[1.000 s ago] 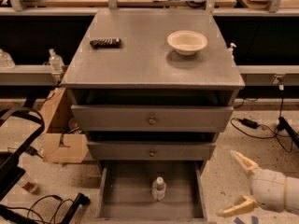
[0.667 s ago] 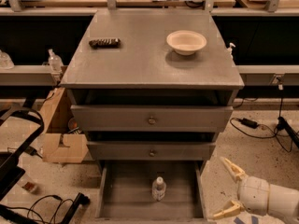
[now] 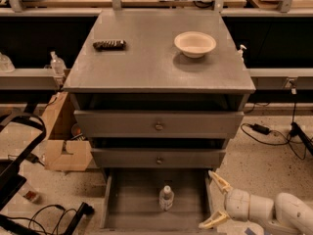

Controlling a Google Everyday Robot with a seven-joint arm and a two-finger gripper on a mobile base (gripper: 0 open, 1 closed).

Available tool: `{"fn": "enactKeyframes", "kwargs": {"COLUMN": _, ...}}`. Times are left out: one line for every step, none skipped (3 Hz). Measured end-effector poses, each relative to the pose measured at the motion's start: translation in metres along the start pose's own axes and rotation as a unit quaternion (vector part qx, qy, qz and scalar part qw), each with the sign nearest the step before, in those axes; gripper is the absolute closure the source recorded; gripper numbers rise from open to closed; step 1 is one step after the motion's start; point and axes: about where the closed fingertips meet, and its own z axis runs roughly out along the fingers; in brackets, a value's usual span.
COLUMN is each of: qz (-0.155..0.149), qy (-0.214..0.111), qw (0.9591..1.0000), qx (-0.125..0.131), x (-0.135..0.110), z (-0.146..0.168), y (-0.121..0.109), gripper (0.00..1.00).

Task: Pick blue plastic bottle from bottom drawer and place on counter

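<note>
The blue plastic bottle (image 3: 166, 198) stands upright with its white cap up on the floor of the open bottom drawer (image 3: 132, 204), near the middle. The grey counter (image 3: 146, 58) tops the cabinet above. My gripper (image 3: 215, 200) comes in from the lower right at the drawer's right wall, to the right of the bottle and apart from it. Its two pale fingers are spread wide and hold nothing.
A white bowl (image 3: 195, 43) and a dark flat object (image 3: 109, 45) lie on the counter. Two closed drawer fronts with knobs (image 3: 158, 127) sit above the open drawer. A cardboard box (image 3: 61, 141) stands at the left, with cables on the floor both sides.
My gripper has moved left, from the floor at the right toward the drawer's right wall. The bottle has not moved.
</note>
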Motion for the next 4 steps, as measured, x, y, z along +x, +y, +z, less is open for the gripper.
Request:
{"fn": "enactKeyframes", "kwargs": {"qz": 0.0, "qy": 0.0, "qw": 1.0, "qx": 0.0, "x": 0.0, "z": 0.0, "y": 0.0, "gripper": 0.0}}
{"fn": "enactKeyframes", "kwargs": {"qz": -0.001, "qy": -0.009, "qw": 0.9998, "qx": -0.015, "x": 0.016, "z": 0.024, "y": -0.002, "gripper": 0.0}}
{"fn": "enactKeyframes", "kwargs": {"qz": 0.011, "qy": -0.032, "qw": 0.9979, "qx": -0.054, "x": 0.077, "z": 0.074, "y": -0.007, "gripper": 0.0}}
{"fn": "enactKeyframes", "kwargs": {"qz": 0.017, "qy": -0.048, "qw": 0.9964, "qx": -0.067, "x": 0.125, "z": 0.101, "y": -0.013, "gripper": 0.0}}
